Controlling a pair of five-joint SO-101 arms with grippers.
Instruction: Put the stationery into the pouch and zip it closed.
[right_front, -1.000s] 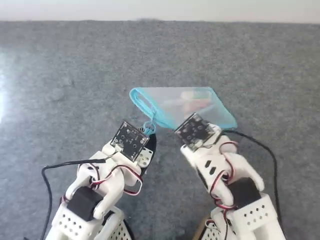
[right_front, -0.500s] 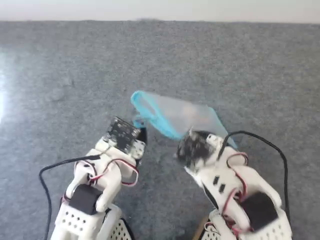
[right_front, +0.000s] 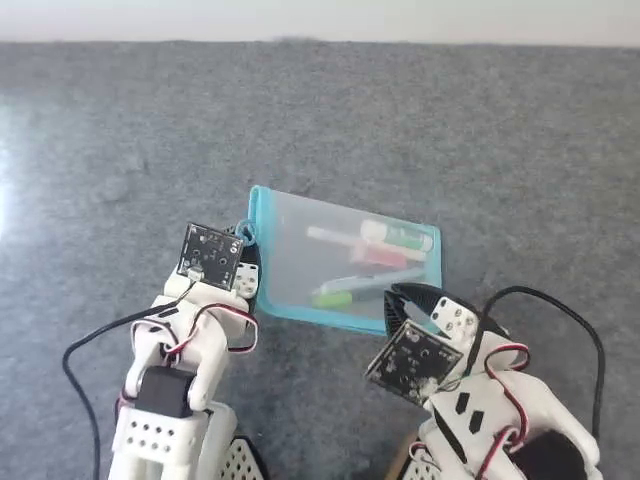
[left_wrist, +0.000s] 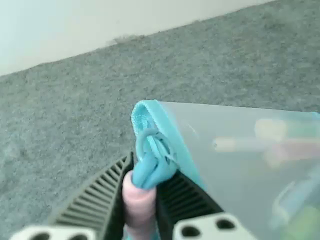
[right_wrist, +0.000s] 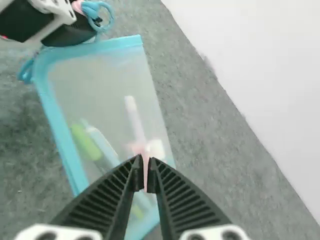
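Translucent teal-edged plastic pouch (right_front: 300, 255) held up at zip end over grey worktop (right_front: 120, 130), coloured pens (right_front: 365, 262) inside. Left jaws pinch teal zip-pull loop (left_wrist: 152, 162) at corner, so zip probably run closed. Right jaws nearly shut, empty, over near edge.

You have soft, even light over the worktop (right_front: 450, 130), bright without hard edges. At the high view's left edge a pale wash of glare lifts the grey. Shadows are faint, gathered close under the arms. A milky sheen lies on the pouch (right_front: 300, 250). In the right wrist view the wall (right_wrist: 260, 60) glares almost white
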